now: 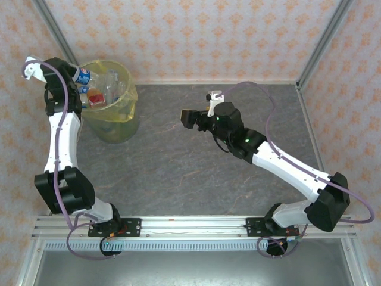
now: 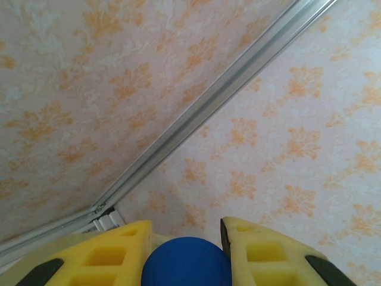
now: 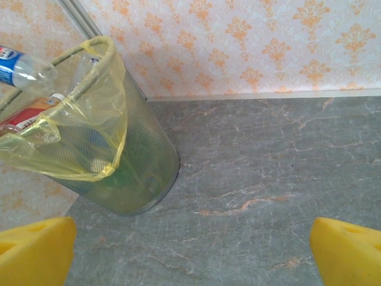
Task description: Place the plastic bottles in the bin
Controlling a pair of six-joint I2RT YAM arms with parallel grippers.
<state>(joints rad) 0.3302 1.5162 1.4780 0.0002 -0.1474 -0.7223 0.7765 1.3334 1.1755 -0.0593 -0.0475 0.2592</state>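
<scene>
**mesh_fan:** So where's the bottle compared to the claw right now?

**yam_tinkerer:** The left gripper [image 1: 71, 75] is clamped shut on a clear bottle [image 1: 82, 75] with a blue label. From the left wrist cam you can see its blue cap [image 2: 186, 263] wedged between the two yellow pads [image 2: 107, 256]. The bottle pokes out over the bin [image 1: 117, 128] at the rim's far-left side, lying roughly sideways above the opening. It's over the bin, not down inside it.

**mesh_fan:** And what's in the bin?

**yam_tinkerer:** There's a pile of other bottles [image 1: 110, 89] inside the yellow liner [image 3: 89, 149], and one has a red-orange label [image 3: 27, 113]. I can't count them through the bag.

**mesh_fan:** Arm pose?

**yam_tinkerer:** The left arm [image 1: 64, 137] stands nearly straight up the bin's left side, and its wrist bends over the rim. The right arm [image 1: 280, 167] is stretched low across the table [image 1: 178, 173] and points at the bin from well off to its right. The right gripper [image 1: 188, 117] has its jaws spread wide with nothing between them. Its wrist cam looks straight at the bin's mesh wall, with bare tabletop in between.
</scene>
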